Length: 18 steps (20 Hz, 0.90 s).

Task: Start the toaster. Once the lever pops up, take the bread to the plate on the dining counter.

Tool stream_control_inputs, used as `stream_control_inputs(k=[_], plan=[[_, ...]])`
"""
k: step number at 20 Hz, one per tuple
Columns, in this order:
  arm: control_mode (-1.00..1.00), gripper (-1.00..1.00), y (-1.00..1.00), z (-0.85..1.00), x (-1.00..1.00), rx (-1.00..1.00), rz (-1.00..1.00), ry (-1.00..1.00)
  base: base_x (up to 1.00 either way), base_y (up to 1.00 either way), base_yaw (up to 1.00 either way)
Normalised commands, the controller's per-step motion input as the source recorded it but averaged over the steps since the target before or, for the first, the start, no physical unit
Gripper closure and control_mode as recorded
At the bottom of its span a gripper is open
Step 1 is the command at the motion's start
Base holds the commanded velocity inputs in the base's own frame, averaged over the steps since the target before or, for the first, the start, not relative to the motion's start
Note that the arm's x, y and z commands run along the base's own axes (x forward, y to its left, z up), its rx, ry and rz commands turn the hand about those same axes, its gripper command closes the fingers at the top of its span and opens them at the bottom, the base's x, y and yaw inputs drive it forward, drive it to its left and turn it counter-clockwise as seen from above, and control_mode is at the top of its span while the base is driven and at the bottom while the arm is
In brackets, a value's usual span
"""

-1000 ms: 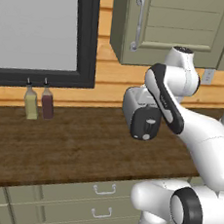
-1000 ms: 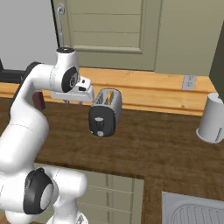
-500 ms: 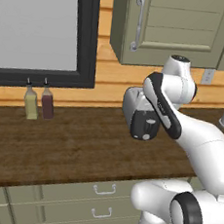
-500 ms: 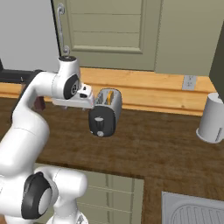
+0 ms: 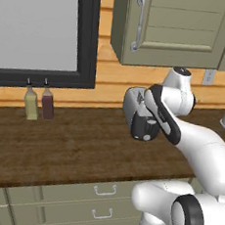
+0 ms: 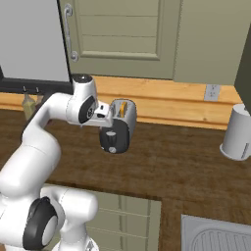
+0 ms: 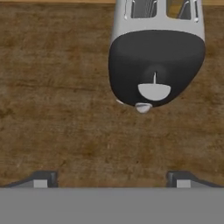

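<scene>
**Jaws apart above the surface, toaster ahead**

In the hand view the gripper has its jaws spread wide, empty, with only the two tips visible near the lower edge. Between them lies bare dark wood surface. At 12 o'clock stands the toaster, black end panel facing the camera; its far end is cut off by the frame. A tan-yellow slice, the bread, sits in the right slot, mostly hidden. In the left base view the forearm covers much of the toaster. At 3 o'clock in the right base view stands a pale cylindrical container.
</scene>
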Motion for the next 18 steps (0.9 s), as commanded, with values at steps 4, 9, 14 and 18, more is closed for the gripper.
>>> stream_control_inputs(k=[4, 9, 14, 18], plan=[[-1.0, -1.0, -0.14, -0.14, 0.16, 0.0, 0.0, -0.02, 0.0, 0.0, 0.0], [-1.0, -1.0, 0.0, -0.27, 0.0, -0.01, 0.0, -0.05, 0.0, 0.0, 0.0], [-1.0, -1.0, 0.0, -0.15, 0.0, 0.0, 0.0, -0.02, 0.0, 0.0, 0.0], [-1.0, -1.0, 0.0, 0.0, 0.02, 0.0, 0.0, 0.0, 0.0, 0.0, 0.0]])
